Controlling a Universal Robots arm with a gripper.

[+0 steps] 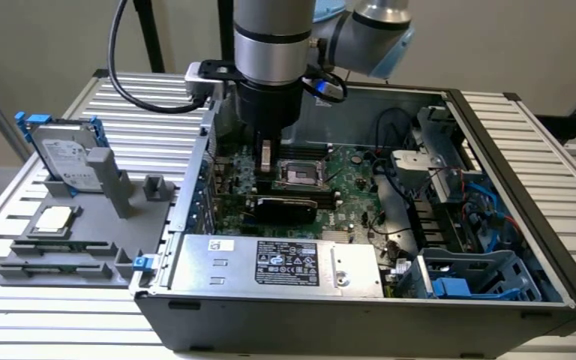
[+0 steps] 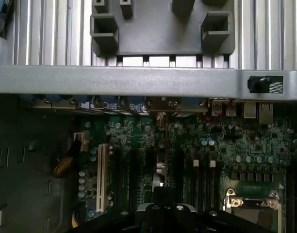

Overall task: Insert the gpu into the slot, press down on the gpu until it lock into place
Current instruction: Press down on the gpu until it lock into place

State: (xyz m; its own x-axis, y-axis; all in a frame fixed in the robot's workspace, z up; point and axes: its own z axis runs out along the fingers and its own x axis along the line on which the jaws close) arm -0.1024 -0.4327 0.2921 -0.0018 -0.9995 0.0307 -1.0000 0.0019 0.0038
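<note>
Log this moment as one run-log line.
arm: inside open computer case | gripper: above green motherboard | small black rectangular gpu card: standing upright on board beside square silver CPU socket

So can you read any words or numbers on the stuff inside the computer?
None can be read.
Power-supply box: black and white labels, print too small.
Hard drive: white label, too blurred.
Black sticker on the case rim: marks too blurred.
</note>
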